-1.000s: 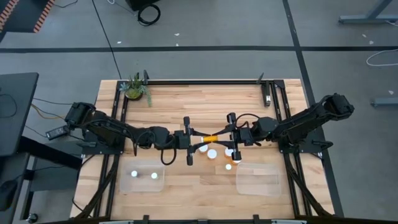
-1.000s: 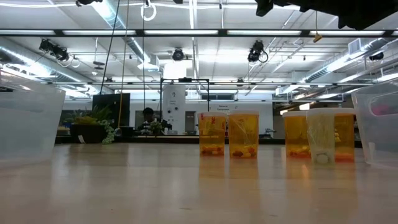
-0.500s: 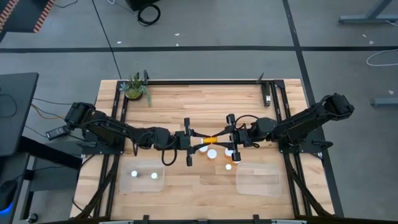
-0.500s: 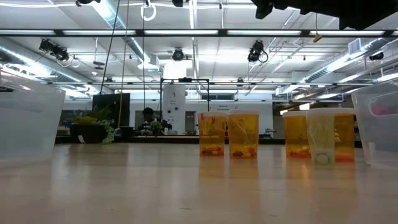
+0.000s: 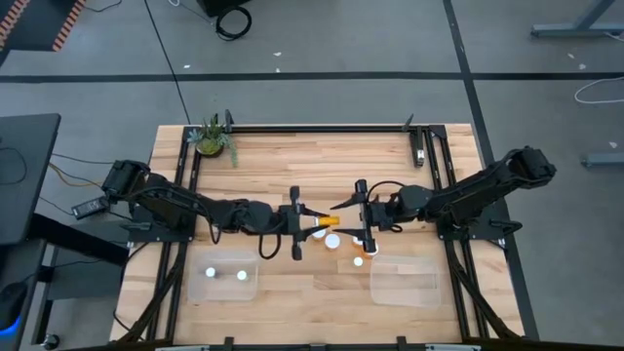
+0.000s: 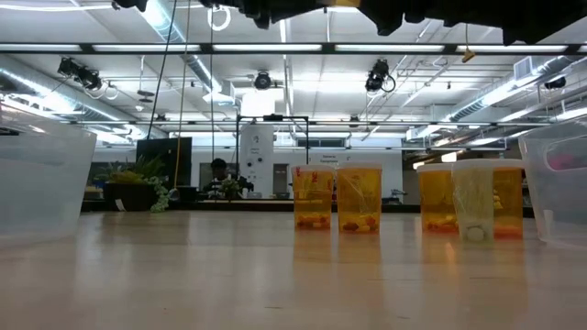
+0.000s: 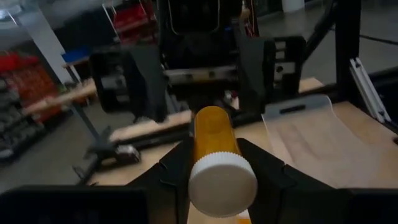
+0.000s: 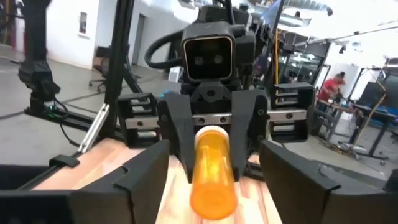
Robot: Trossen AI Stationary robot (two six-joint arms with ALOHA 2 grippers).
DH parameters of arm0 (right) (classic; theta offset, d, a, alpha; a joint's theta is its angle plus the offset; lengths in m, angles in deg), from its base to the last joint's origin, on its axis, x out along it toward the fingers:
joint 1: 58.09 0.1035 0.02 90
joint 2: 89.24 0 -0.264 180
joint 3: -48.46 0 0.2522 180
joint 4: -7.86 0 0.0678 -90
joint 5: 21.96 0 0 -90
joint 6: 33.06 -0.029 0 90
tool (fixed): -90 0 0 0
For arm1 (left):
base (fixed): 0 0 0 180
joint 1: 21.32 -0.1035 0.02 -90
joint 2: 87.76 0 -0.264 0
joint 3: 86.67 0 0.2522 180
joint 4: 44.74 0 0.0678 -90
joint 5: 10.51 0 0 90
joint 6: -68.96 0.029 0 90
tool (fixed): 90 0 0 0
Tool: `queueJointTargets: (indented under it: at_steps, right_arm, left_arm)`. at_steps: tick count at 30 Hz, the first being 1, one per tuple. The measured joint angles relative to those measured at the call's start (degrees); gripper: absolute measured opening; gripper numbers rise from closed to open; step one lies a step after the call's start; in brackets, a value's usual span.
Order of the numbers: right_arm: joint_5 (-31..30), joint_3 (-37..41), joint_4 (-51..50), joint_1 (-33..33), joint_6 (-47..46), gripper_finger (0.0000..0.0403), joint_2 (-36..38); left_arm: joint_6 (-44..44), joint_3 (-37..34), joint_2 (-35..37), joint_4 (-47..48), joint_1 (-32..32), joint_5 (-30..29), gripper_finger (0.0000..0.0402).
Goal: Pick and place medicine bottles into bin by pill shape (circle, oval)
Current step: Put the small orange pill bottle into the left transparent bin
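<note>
Looking down from above, you see the left gripper (image 5: pixel 305 223) clamped on an amber medicine bottle (image 5: pixel 322 222) held lying on its side above mid-table, directly between the two tools. Your left wrist view shows that bottle (image 7: pixel 217 155) as a translucent orange cylinder with a ribbed white cap, its cap end toward the camera and both dark fingers (image 7: pixel 177 167) pressed against its sides. The right gripper (image 5: pixel 357 216) faces it from just beyond the bottle's far end, fingers spread wide and apart from it, holding nothing. Below the grippers, more white-capped bottles (image 5: pixel 332 241) stand on the wooden table (image 5: pixel 292 166); the low view shows them (image 6: pixel 358 198) as amber vials with pills at the bottom.
</note>
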Motion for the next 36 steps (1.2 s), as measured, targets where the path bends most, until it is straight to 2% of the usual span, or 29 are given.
queueJointTargets:
  at_steps: [6,13,19,30,36]
  right_arm:
    - [-2.36,0.0,-6.71,0.0,-0.08,0.0271,4.12]
    - [-2.56,0.0,-17.19,-0.02,-4.7,0.0271,10.36]
    - [-2.56,0.0,-20.67,-0.02,-5.88,0.0271,11.55]
    - [-2.58,0.0,-21.95,0.0,-7.12,0.0271,11.25]
    - [-2.61,0.0,-22.04,-0.02,-6.99,0.0271,11.25]
  left_arm:
    - [-6.26,-0.02,0.0,8.6,0.03,-0.01,0.0117]
    - [-16.79,0.0,0.02,21.02,0.46,0.02,0.0119]
    - [-24.48,-0.02,0.27,31.51,2.15,0.18,0.0119]
    - [-39.1,0.04,1.64,40.11,5.36,11.85,0.0115]
    - [-44.47,0.58,2.38,46.31,7.39,14.16,0.0121]
